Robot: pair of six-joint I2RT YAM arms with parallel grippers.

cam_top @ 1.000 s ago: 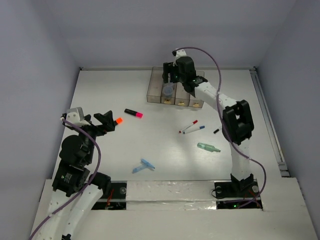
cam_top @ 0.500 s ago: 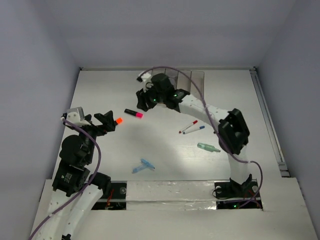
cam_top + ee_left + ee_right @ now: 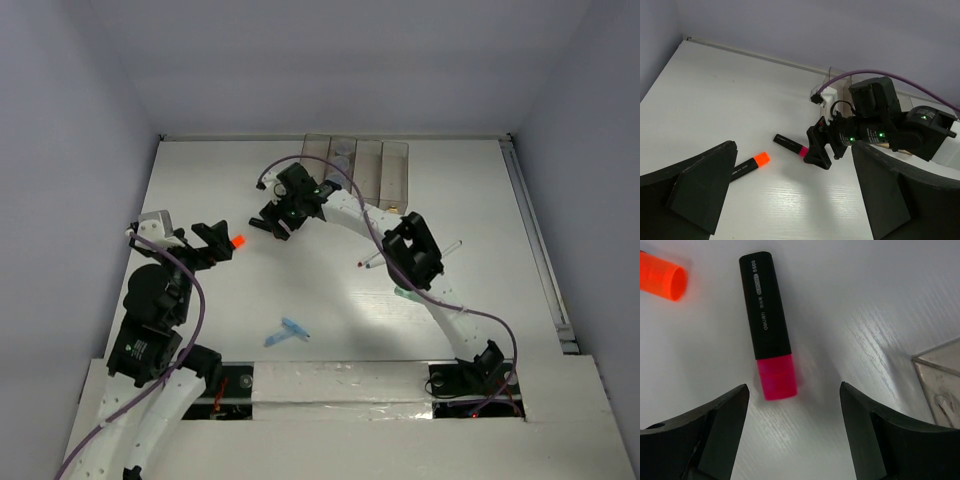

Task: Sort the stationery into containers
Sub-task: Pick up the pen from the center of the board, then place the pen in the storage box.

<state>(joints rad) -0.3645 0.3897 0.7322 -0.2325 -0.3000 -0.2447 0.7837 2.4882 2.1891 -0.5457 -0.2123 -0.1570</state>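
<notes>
A black marker with a pink cap (image 3: 767, 325) lies flat on the white table. My right gripper (image 3: 792, 390) hovers open over it, the pink cap just ahead of its fingertips; it holds nothing. From above, this right gripper (image 3: 272, 222) covers most of that marker. A black marker with an orange cap (image 3: 747, 166) lies to the left, close before my left gripper (image 3: 795, 200), which is wide open and empty. The containers (image 3: 392, 165) stand at the back, their front partly hidden by the right arm. Light-blue pieces (image 3: 288, 330) lie near the front.
Thin pens (image 3: 372, 262) and a green piece (image 3: 404, 293) peek out beside the right arm's elbow. Something round and clear (image 3: 343, 153) sits in one bin. Walls enclose the table at the left, back and right.
The right arm swung from over the containers down and left to the pink marker; its jaws narrowed, then widened again. The left arm and the items on the table stayed put.
</notes>
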